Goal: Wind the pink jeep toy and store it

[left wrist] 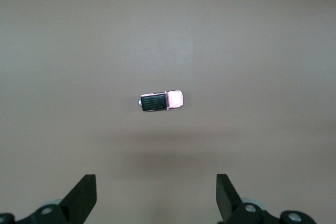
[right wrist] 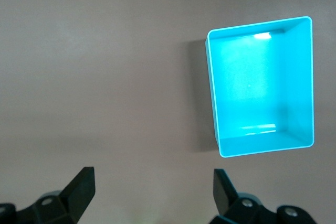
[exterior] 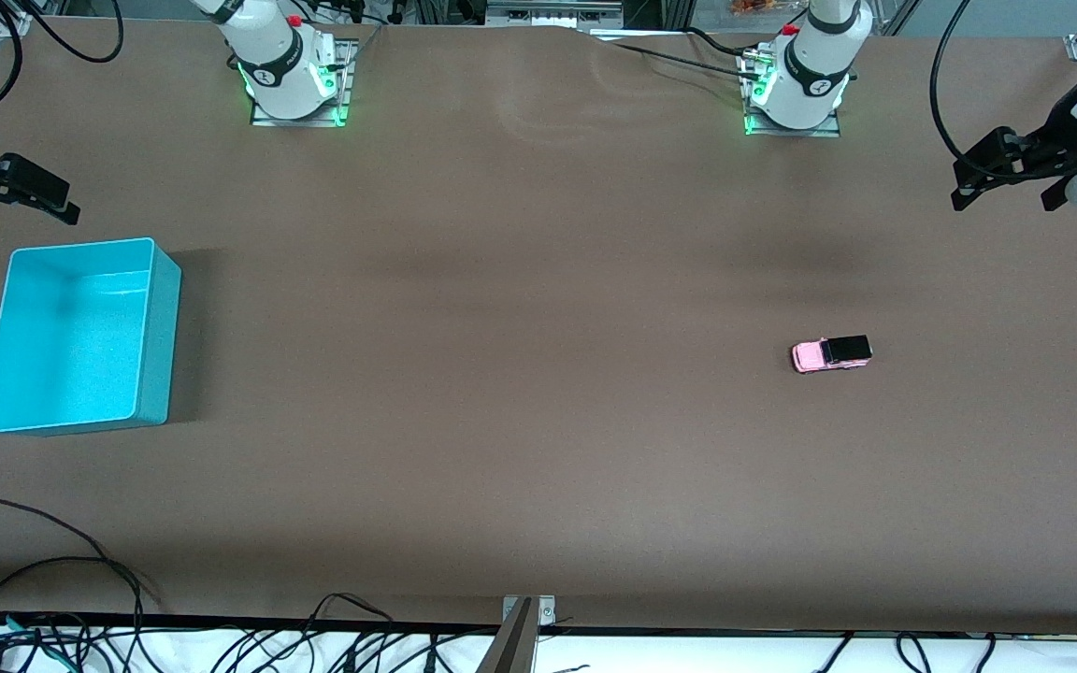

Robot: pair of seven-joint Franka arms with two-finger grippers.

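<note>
Both arms are cut off by the frame edges in the front view. The left arm's dark wrist and the left gripper (exterior: 969, 192) show, at the right edge in the upper part of the frame, up in the air over the table's end. The right gripper (exterior: 57, 207) shows, at the left edge just above the bin. In each wrist view only the two black fingertips enter the lower edge, spread wide with nothing between them.

The pink jeep toy (exterior: 831, 353) sits on its wheels on the brown table (exterior: 520, 374), right of centre in the front view, its black roof panel toward the right edge. In the left wrist view it lies near the frame's centre (left wrist: 161, 100), alone.

The turquoise bin (exterior: 157, 327) stands at centre left in the front view, open and holding nothing, well apart from the jeep. Black cables (exterior: 52, 579) curl along the lower left.
</note>
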